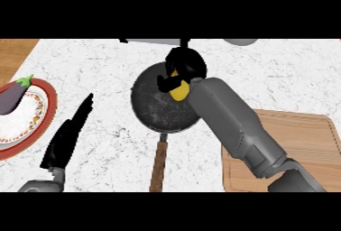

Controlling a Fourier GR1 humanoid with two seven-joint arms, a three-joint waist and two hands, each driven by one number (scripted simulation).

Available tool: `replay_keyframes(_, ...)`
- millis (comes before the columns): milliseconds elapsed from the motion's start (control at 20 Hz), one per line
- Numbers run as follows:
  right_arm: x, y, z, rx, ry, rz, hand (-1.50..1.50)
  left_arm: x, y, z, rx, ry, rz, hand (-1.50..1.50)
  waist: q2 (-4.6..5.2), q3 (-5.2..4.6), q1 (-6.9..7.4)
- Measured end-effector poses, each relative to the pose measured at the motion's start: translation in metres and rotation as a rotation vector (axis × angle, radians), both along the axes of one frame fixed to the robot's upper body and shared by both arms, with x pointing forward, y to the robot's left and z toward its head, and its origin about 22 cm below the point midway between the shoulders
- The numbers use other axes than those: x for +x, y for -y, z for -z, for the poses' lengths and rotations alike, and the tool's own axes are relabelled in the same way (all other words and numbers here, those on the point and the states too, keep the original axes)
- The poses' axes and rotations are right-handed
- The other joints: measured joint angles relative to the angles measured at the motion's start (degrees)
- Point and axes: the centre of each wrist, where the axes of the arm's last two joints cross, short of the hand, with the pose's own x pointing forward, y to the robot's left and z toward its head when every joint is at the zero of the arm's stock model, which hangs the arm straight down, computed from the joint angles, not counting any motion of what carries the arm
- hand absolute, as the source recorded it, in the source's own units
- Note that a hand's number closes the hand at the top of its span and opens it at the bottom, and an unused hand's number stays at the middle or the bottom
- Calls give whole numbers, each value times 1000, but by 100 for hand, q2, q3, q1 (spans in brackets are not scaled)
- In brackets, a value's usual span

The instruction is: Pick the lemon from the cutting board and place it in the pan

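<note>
A yellow lemon [177, 89] shows over the right part of the dark round pan [153, 106], whose wooden handle points toward me. My right hand [184, 66] reaches across from the lower right and curls round the lemon, hiding most of it. I cannot tell if the lemon touches the pan's bottom. The wooden cutting board [300, 140] lies at the right with nothing visible on it; my right forearm crosses its left side. My left hand [68, 135] rests at the lower left, its fingers straight and pointing up.
A red-rimmed plate [40, 117] with a purple eggplant [13, 97] sits at the left edge. Grey and white objects [160, 41] line the counter's far edge. Bare wood shows at the top left corner.
</note>
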Motion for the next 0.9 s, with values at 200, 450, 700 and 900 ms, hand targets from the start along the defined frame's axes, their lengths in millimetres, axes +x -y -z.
replay_keyframes(200, 1, 15, 21, 144, -173, 85, -150, 3, 9, -2, -3, 7, 26, 0, 42, 7, 154)
replay_keyframes(450, 2, 22, 26, 346, -231, 129, -150, 7, 11, -4, -3, 5, 40, 0, 53, 13, 239)
replay_keyframes(700, 3, 23, 22, 532, -101, 179, -150, 6, 7, -3, -3, -1, 34, 0, 33, 14, 222)
replay_keyframes(900, 7, 25, 16, 658, -10, 278, -150, 0, 6, -1, -2, -2, 27, 0, 8, 13, 159)
